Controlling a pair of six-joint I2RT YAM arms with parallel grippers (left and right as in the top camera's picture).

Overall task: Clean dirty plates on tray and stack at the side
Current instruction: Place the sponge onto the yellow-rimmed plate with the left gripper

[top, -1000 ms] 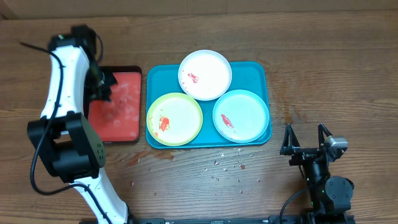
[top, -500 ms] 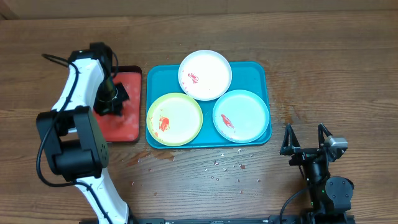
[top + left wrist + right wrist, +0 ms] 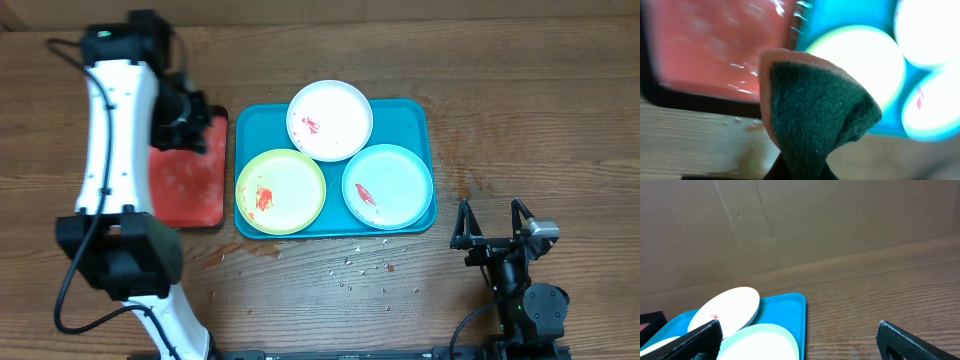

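In the teal tray [image 3: 258, 125], 3 small round plates, close together. At the far edge, the white plate [image 3: 330, 120], overhanging the rim, with a red sauce smear [image 3: 312, 125] left of its middle. At the near left, the yellow-green plate [image 3: 281, 190], smeared red on its left side. At the near right, the white plate with light green rim [image 3: 388, 187], marked with 1 red streak near its middle. All 3 dirty, none stacked.

Just left of the teal tray, a smaller red tray [image 3: 185, 185] with a dark rim, shiny with wet spots, nothing lying in it. On the wooden table [image 3: 560, 120] in front of the teal tray, scattered pale crumbs [image 3: 365, 268].

Left arm: white, rising from the near left edge of the table, stretched along the left side, then bent back toward the far right corner of the red tray. Left gripper [image 3: 192, 128] over that corner, clamped tight on a sponge [image 3: 815, 115]. In the blurred left wrist view, sponge pinched at its lower end and folded, dark green scouring face toward the camera, orange-pink foam along the edge, red tray and plates below it.

Right arm: folded low at the near right of the table, well apart from the teal tray. Right gripper [image 3: 490, 208] spread wide, holding nothing, pointed toward the teal tray's right end.
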